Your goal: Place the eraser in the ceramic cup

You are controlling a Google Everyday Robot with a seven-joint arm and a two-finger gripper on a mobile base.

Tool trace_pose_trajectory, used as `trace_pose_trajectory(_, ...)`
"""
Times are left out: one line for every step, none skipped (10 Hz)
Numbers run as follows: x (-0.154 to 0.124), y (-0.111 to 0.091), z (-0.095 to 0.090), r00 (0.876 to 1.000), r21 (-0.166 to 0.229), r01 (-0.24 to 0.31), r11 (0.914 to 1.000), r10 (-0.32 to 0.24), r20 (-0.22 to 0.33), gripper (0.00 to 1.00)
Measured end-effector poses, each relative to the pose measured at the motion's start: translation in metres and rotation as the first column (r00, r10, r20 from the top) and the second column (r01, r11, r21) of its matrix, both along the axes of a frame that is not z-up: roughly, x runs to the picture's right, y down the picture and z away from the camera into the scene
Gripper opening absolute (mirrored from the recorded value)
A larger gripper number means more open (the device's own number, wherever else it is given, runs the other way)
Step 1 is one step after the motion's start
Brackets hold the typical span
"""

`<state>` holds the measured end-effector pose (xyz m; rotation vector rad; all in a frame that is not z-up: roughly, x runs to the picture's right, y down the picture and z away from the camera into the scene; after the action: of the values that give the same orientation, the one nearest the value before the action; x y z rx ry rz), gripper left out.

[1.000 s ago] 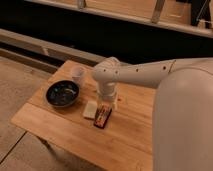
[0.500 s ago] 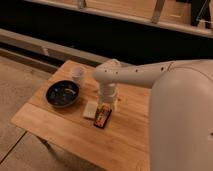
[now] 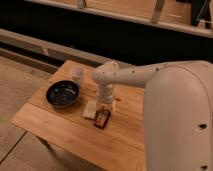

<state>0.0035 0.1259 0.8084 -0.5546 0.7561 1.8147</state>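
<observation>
While the gripper (image 3: pixel 106 101) hangs wrist-down just beside what I take to be the eraser (image 3: pixel 90 109), flat on the table (image 3: pixel 50 125) — apart or closed, I cannot tell — I read it as lined up for a top-down pick, with the ceramic cup (image 3: pixel 77 74) standing apart.

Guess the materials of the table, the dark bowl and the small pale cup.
Table: wood with a matte finish; pale planks with visible seams and grain.
Dark bowl: probably glazed ceramic, given the glossy highlights inside; could be enamel.
Pale cup: ceramic or plastic, with a dull whitish wall; the look leaves it open.
Gripper hangs low over the table, near the bowl.
</observation>
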Motion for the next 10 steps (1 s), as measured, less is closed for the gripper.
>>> trace_pose_trajectory(0.001,0.001,0.001,1.000,-0.004,0.000,1.0000,0.000,-0.001,0.65)
trace_pose_trajectory(0.002,0.002,0.003,1.000,-0.009,0.000,1.0000,0.000,-0.005,0.65)
trace_pose_trajectory(0.005,0.004,0.004,1.000,-0.016,-0.001,0.9999,0.001,-0.013,0.65)
trace_pose_trajectory(0.007,0.006,0.006,1.000,-0.024,-0.002,0.9997,0.002,-0.018,0.65)
trace_pose_trajectory(0.007,0.007,0.007,1.000,-0.026,-0.003,0.9997,0.002,-0.020,0.65)
trace_pose_trajectory(0.009,0.013,0.013,1.000,-0.044,-0.001,0.9990,0.000,-0.021,0.61)
trace_pose_trajectory(0.007,0.014,0.015,1.000,-0.046,0.000,0.9989,0.000,-0.012,0.51)
trace_pose_trajectory(0.004,0.014,0.017,1.000,-0.042,0.000,0.9991,0.000,0.002,0.38)
trace_pose_trajectory(0.002,0.014,0.018,1.000,-0.040,0.005,0.9992,-0.005,0.009,0.30)
trace_pose_trajectory(0.002,0.014,0.018,1.000,-0.036,0.009,0.9993,-0.008,0.015,0.20)
